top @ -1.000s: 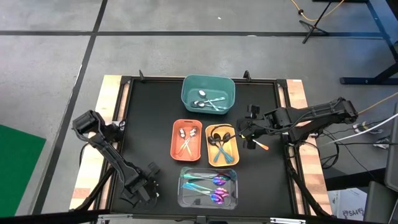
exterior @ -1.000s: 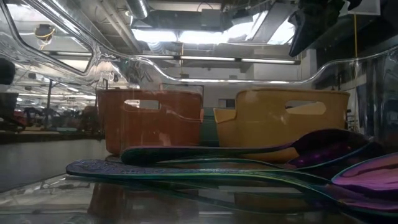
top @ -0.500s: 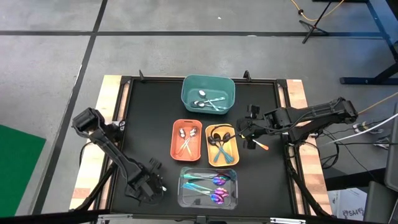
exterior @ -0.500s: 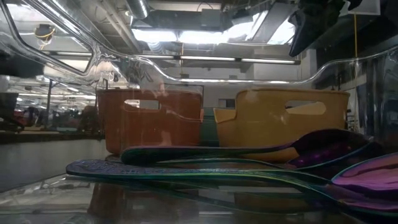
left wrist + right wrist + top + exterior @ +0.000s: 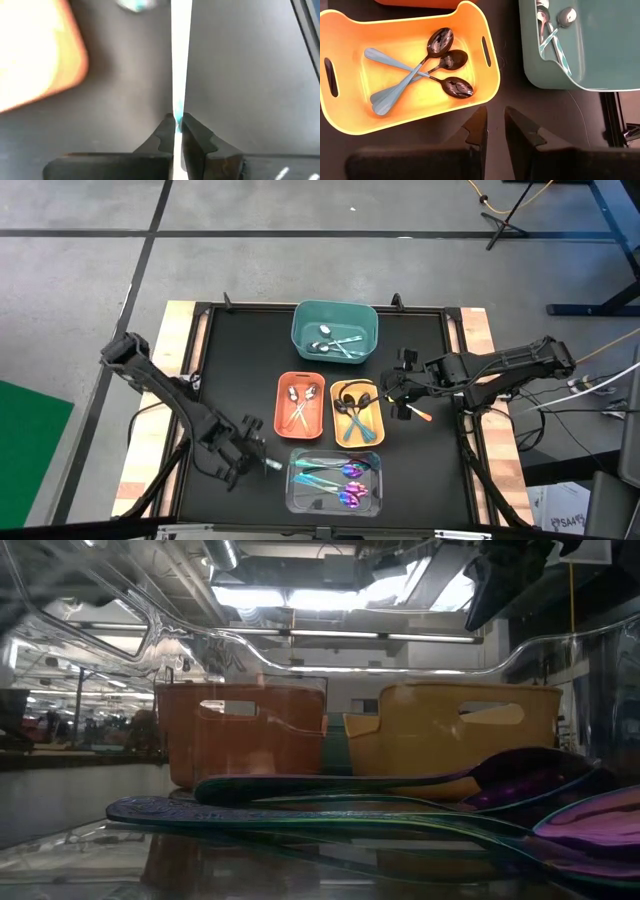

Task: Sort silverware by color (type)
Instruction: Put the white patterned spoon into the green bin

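My left gripper (image 5: 258,461) is near the table's near edge, just left of the clear bin (image 5: 335,498), shut on a thin silver utensil with teal on it (image 5: 178,60); its free end (image 5: 272,465) points toward that bin. My right gripper (image 5: 495,125) hovers right of the yellow bin (image 5: 350,125), fingers slightly apart and holding nothing. Black-headed, blue-handled spoons (image 5: 442,62) lie in the yellow bin. Iridescent spoons (image 5: 340,475) lie in the clear bin. Silver spoons rest in the teal bin (image 5: 335,315) and the orange bin (image 5: 282,415). My left gripper pinches the thin utensil between its two fingertips, at a teal part (image 5: 178,109) of it. The utensil shows edge-on as a bright strip running straight out beyond the fingers, along them. Whether its far end touches the table, I cannot tell.
A small orange-and-white thing (image 5: 417,413) lies by the right arm, right of the yellow bin. The four bins crowd the table's middle. Black mat (image 5: 240,360) lies open on the left. The low view looks through the clear bin at iridescent spoons (image 5: 400,808).
My left gripper has moved from the near left corner toward the table's right and a little toward the far edge, closing in on the clear bin, with the arm's elbow swinging outward to the left. The right arm has kept still.
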Controlling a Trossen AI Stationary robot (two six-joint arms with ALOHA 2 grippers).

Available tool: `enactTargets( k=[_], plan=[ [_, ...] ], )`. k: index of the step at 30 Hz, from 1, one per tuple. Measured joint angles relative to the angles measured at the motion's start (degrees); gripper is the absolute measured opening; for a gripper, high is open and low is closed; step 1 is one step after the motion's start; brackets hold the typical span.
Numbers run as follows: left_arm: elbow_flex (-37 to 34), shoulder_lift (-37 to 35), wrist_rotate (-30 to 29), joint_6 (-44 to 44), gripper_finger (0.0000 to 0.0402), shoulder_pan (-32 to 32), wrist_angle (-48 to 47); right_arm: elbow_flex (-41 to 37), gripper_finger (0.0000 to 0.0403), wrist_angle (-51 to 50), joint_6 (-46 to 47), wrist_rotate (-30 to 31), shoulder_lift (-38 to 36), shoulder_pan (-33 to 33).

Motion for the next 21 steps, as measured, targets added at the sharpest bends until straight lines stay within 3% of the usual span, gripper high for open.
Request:
enactTargets(
  k=[10, 21],
  plan=[
    [0.0, -9.0, -6.1, 9.5, 0.0008, 11.1, 4.8, 0.0, 0.0057, 0.1, 0.0, 0.0, 0.0, 0.0],
    [0.0, -10.5, -5.5, 27.9, 0.0008, 26.5, 12.3, 0.0, 0.0057, 3.3, 0.0, 0.0, 0.0, 0.0]
  ],
)
